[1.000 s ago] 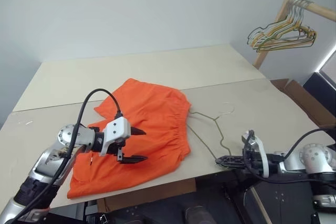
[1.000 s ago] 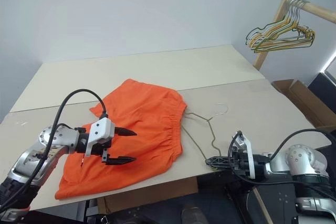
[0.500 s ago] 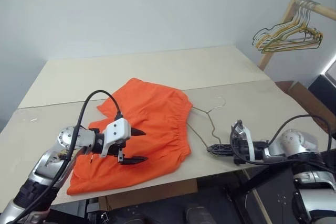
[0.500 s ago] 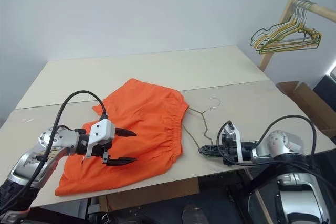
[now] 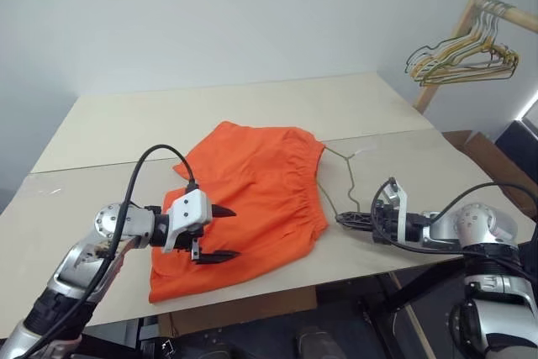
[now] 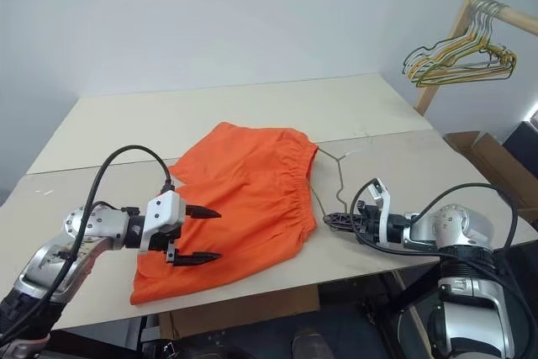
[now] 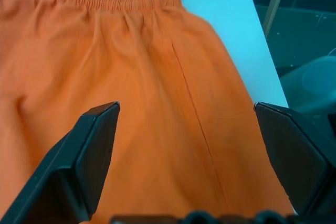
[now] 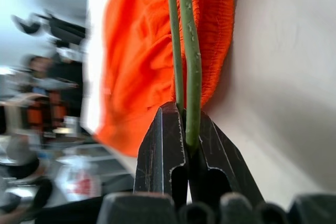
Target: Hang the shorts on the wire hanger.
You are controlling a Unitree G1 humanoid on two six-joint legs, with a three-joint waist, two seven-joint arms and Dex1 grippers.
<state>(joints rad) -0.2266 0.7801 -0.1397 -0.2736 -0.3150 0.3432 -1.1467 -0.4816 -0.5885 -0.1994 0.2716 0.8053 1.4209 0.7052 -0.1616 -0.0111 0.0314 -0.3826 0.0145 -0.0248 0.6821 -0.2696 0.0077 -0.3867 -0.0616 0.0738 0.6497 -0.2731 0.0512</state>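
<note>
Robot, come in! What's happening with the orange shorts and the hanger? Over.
Right gripper shut on the wire hanger, at the shorts' waistband. Left gripper open above the shorts, holding nothing. Nothing in the way.

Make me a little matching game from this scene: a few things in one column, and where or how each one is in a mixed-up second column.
Things:
1. bright orange fabric shorts
2. thin olive-grey wire hanger
3. left gripper
4. bunch of green and yellow hangers

Places or states:
A. hanging on the wooden rail
B. fingers wide open above the shorts
C. spread flat on the beige table
D. pinched at one corner by the right gripper

Pairs: 1-C, 2-D, 3-B, 4-A
</note>
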